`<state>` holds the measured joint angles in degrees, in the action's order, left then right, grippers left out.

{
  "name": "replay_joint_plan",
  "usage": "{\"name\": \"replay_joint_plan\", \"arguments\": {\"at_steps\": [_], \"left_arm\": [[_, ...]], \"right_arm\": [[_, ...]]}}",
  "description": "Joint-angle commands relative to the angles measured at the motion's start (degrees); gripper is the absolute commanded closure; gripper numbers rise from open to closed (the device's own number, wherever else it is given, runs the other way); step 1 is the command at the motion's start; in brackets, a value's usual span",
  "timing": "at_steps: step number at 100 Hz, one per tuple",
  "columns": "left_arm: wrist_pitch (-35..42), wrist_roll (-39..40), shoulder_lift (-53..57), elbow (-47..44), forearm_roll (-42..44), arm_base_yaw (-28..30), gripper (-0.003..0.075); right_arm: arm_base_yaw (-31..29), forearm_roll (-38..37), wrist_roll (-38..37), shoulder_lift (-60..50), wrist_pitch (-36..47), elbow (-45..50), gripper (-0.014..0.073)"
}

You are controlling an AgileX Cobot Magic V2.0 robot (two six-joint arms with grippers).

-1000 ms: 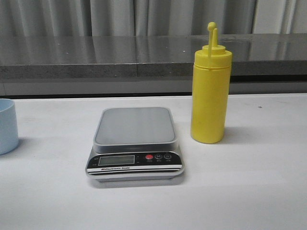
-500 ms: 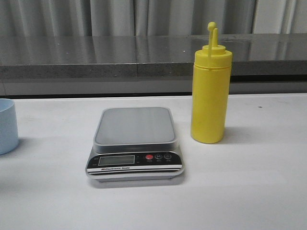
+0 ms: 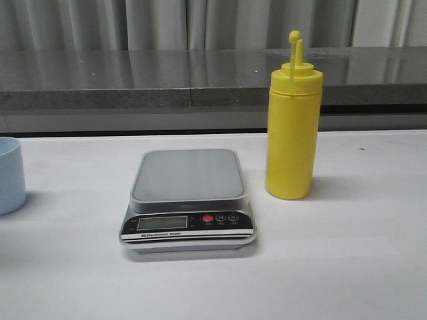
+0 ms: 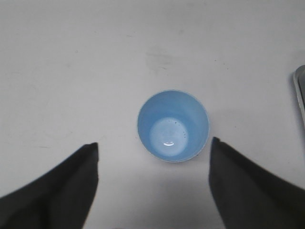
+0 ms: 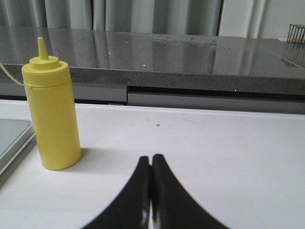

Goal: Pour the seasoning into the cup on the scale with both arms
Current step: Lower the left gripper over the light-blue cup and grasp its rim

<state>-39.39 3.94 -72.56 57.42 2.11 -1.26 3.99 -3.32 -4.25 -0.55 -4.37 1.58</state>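
Observation:
The yellow seasoning bottle (image 3: 293,127) stands upright on the white table just right of the scale (image 3: 188,199); it also shows in the right wrist view (image 5: 51,112). The scale's platform is bare. The light blue cup (image 3: 9,175) stands at the table's far left edge, cut off by the frame. In the left wrist view the cup (image 4: 173,125) is seen from above, empty, ahead of my open left gripper (image 4: 154,145), whose fingers are apart from it. My right gripper (image 5: 151,160) is shut and empty, to the bottle's right. No arm shows in the front view.
A grey stone counter (image 3: 200,80) with curtains behind runs along the back of the table. The scale's edge (image 4: 300,95) shows at the side of the left wrist view and also in the right wrist view (image 5: 12,138).

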Motion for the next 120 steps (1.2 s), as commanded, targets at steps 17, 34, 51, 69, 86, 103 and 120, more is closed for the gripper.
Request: {"name": "replay_joint_plan", "arguments": {"at_steps": [17,34,51,69,86,103,120], "left_arm": [[2.64,0.44,-0.53,1.9,-0.32,-0.03,0.0101],[5.0,1.8,-3.88,1.9,-0.2,0.23,0.0101],[7.22,3.04,-7.61,1.9,-0.31,1.59,0.0101],[7.91,3.04,-12.02,1.9,-0.31,1.58,0.0101],[9.8,3.04,-16.42,1.9,-0.31,1.58,0.0101],[10.62,3.04,-19.6,1.9,-0.31,1.58,0.0101],[11.36,3.04,-20.85,1.9,-0.31,1.58,0.0164]], "right_arm": [[-0.36,-0.12,0.2,-1.22,4.68,-1.24,0.0662],[-0.36,-0.12,0.2,-1.22,4.68,-1.24,0.0662],[-0.36,-0.12,0.2,-1.22,4.68,-1.24,0.0662],[-0.36,-0.12,0.2,-1.22,4.68,-1.24,0.0662],[-0.36,-0.12,0.2,-1.22,4.68,-1.24,0.0662],[-0.36,-0.12,0.2,-1.22,4.68,-1.24,0.0662],[-0.36,-0.12,0.2,-1.22,4.68,-1.24,0.0662]]}}
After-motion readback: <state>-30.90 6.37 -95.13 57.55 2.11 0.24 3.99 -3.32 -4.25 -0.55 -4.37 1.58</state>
